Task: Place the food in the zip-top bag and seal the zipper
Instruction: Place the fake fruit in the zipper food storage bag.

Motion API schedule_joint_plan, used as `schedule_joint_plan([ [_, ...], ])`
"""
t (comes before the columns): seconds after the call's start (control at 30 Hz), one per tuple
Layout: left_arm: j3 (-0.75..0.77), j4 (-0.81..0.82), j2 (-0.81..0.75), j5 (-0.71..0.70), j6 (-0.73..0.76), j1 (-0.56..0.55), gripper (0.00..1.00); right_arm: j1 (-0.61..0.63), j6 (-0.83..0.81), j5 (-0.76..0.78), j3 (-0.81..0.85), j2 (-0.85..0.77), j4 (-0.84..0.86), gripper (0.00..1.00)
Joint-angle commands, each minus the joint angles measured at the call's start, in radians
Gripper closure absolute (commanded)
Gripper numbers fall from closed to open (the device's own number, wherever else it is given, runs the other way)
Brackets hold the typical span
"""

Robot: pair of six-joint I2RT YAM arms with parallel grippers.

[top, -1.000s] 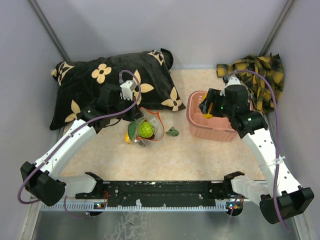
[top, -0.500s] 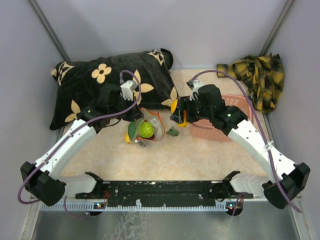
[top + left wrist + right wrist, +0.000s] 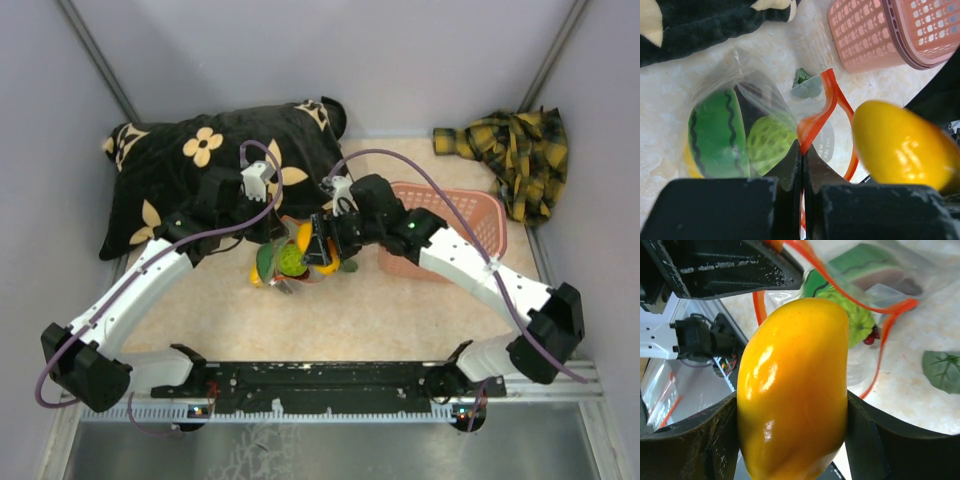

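The clear zip-top bag (image 3: 275, 270) lies in front of the pillow with its mouth held open. My left gripper (image 3: 802, 147) is shut on the red-orange zipper strip (image 3: 827, 100). Inside the bag are a bumpy green ball (image 3: 767, 145) and a green striped watermelon piece (image 3: 715, 132). My right gripper (image 3: 792, 430) is shut on the yellow mango (image 3: 792, 390) and holds it just above the bag's mouth; the mango also shows in the left wrist view (image 3: 900, 145). A dark green leafy piece (image 3: 347, 265) lies on the table right of the bag.
A pink lattice basket (image 3: 450, 235) stands right of the bag, behind my right arm. A black flowered pillow (image 3: 220, 170) lies behind the bag. A yellow plaid cloth (image 3: 515, 150) is at the back right corner.
My right gripper has carried the mango left from the pink basket to the bag's mouth. My left gripper has stayed shut on the zipper strip.
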Motion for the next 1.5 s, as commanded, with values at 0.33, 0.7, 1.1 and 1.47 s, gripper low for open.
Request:
schedule_joint_plan([
  [0.33,-0.007,0.045,-0.007,0.043,0.017,0.006,1.00,0.035,-0.029,-0.079,0.106,0.183,0.046,0.61],
  [0.7,-0.015,0.062,-0.016,0.110,0.025,0.004,1.00,-0.005,0.015,0.138,0.150,0.246,0.071,0.57],
  [1.1,-0.025,0.098,-0.002,0.225,0.006,0.002,1.00,-0.002,0.110,0.210,0.077,0.281,0.216,0.37],
  [1.47,-0.029,0.102,-0.023,0.113,-0.030,0.005,1.00,0.024,0.114,0.264,0.086,0.275,0.186,0.20],
])
